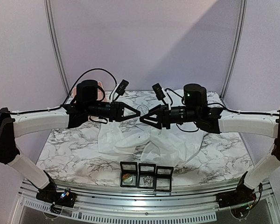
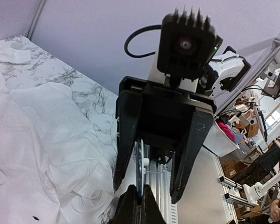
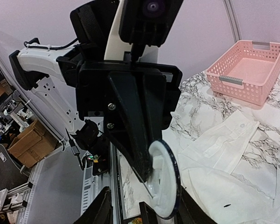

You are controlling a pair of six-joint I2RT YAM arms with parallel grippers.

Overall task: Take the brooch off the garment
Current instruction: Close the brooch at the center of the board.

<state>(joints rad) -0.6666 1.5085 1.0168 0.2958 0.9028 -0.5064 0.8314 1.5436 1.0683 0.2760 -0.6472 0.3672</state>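
Right wrist view: the round white dark-rimmed disc brooch (image 3: 162, 179) is clamped edge-on in the left pincer (image 2: 139, 199), aloft above the large white wrinkled fabric garment (image 3: 224, 154) on the marbled worktop (image 3: 200, 100). The right pincer (image 1: 143, 119) stands apart beside it. The brooch is probably light, rigid, thin and slippery, so grip its flat faces near the rim.

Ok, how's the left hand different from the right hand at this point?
The black two-finger left hand is shut; the black two-finger right hand is open, its fingers spread. The left hand pinches the round white dark-rimmed brooch; the right hand grips nothing, its fingers straddling that brooch. Shared: both hang tip to tip above the wrinkled white shirt.
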